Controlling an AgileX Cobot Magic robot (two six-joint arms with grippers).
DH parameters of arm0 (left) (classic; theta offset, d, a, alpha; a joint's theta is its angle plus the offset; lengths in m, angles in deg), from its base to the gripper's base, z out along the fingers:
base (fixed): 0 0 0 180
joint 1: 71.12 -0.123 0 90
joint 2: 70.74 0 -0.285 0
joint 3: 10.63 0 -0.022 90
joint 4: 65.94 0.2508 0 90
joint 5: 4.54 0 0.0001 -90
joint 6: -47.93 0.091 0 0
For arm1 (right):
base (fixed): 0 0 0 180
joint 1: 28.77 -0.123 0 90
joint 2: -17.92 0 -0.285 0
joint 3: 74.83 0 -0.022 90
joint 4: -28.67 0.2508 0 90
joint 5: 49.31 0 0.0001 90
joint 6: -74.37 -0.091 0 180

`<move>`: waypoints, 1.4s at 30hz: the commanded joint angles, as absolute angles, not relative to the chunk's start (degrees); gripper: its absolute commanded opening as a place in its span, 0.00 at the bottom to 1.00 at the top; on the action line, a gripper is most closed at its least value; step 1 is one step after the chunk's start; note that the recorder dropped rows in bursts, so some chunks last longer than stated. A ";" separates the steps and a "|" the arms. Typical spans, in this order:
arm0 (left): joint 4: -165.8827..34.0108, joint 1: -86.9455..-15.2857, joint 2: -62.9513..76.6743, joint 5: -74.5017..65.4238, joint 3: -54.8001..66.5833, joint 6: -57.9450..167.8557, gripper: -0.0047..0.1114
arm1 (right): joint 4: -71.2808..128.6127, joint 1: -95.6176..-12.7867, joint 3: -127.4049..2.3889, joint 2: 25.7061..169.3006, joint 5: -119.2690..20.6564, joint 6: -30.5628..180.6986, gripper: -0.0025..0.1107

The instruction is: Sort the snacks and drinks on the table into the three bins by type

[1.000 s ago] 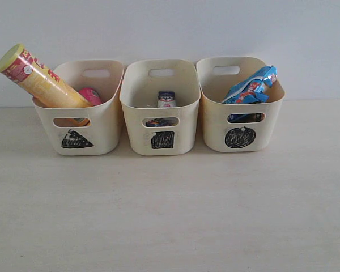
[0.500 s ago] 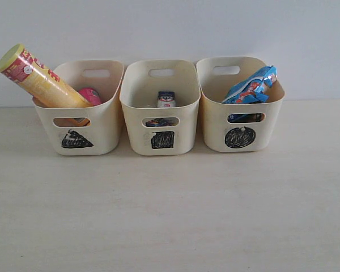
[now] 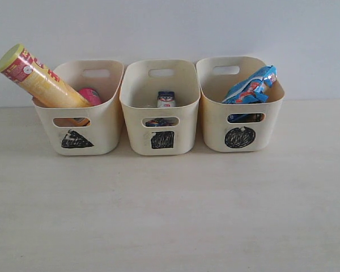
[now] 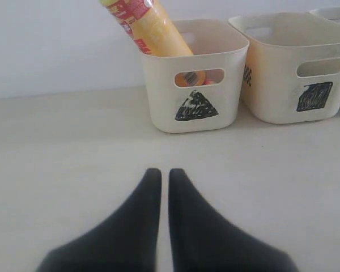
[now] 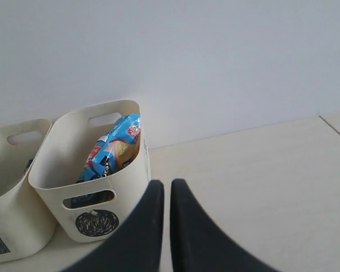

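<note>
In the exterior view we are seeing only a sliver of the pink chip tube (image 3: 92,95) behind the yellow Lay's tube (image 3: 42,79), and just a dark scrap, too small to name, through the handle slot of the square bin (image 3: 184,133). In the left wrist view the picture's edge is cutting off the lid of the yellow Lay's tube and most of the circle bin (image 4: 335,14), while in the right wrist view that bin's wall is hiding the lower half of the blue foil bag (image 5: 110,150).

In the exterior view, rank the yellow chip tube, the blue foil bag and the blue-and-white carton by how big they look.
1. yellow chip tube
2. blue foil bag
3. blue-and-white carton, only its top showing
</note>
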State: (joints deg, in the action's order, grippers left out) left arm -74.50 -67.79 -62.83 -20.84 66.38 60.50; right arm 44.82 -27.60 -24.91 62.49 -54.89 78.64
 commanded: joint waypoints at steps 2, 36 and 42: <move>-74.95 -67.76 -62.95 -20.81 66.58 60.89 0.08 | 44.88 -27.26 -24.81 62.15 -54.77 78.74 0.03; -75.08 -67.76 -62.95 -20.81 66.58 60.89 0.08 | 44.88 -27.26 -24.81 59.37 -54.67 78.74 0.03; -75.08 -67.76 -62.95 -20.81 66.58 60.89 0.08 | 36.87 -27.26 -24.81 53.31 -54.20 84.94 0.03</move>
State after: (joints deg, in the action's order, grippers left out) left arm -74.74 -67.79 -62.83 -20.84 66.38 60.62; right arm 41.94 -27.60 -24.91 55.63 -54.72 80.92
